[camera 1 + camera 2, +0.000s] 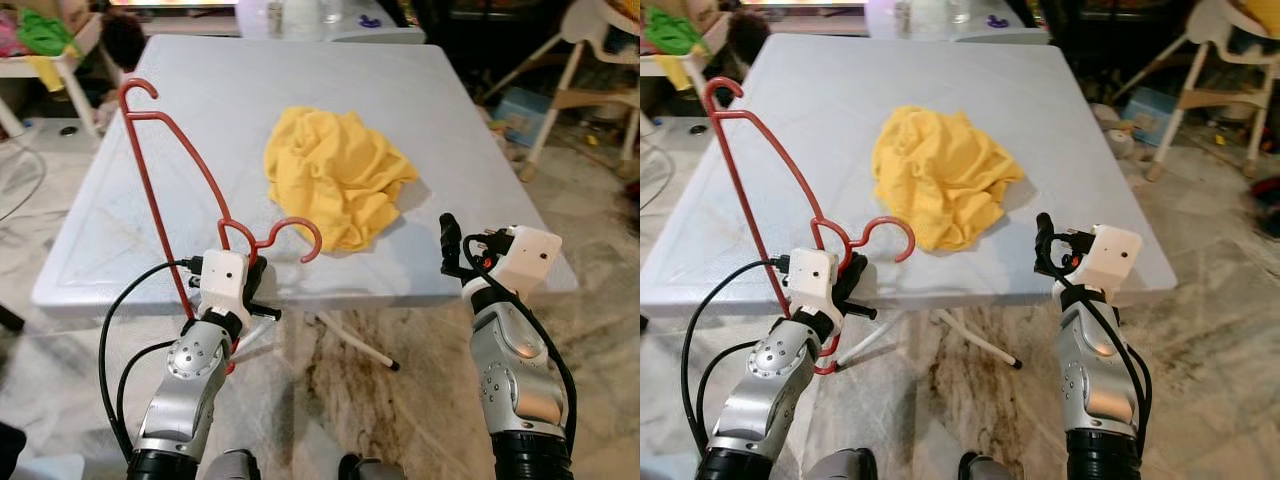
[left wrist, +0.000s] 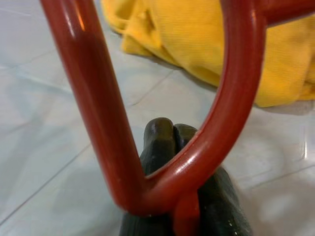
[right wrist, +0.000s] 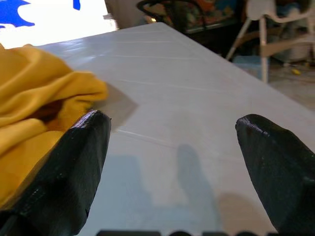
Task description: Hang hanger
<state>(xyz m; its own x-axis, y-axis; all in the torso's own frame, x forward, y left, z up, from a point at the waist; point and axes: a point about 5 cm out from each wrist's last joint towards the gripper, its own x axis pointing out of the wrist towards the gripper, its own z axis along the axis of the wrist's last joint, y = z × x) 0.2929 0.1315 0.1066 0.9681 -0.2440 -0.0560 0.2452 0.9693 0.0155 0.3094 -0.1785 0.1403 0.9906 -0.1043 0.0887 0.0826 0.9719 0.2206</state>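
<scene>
Two grippers are up at the near edge of the pale grey folding table (image 1: 480, 130), and we see one of them already busy. Our left gripper (image 1: 256, 283) has its black fingers (image 2: 165, 142) pressed together on the red plastic hanger (image 1: 165, 190), clamped low on the frame just beside the curled hook (image 1: 300, 235); the rest of the frame slants up and away over the table's left side, ending in a smaller hook at the far corner. Our right gripper (image 1: 449, 245) hovers over the table's near right edge with its fingers spread wide apart and nothing between them, the tabletop bare beneath.

A crumpled yellow shirt (image 1: 335, 175) lies in the middle of the table, just beyond the hanger's hook and apart from both grippers.

We judge the hanger to be picked up but not yet hung, so the task is in its early part. No rail or rod is visible, so the next move likely calls for turning or walking to find one, while keeping the grip firm so the long frame does not swing or catch the table edge.
</scene>
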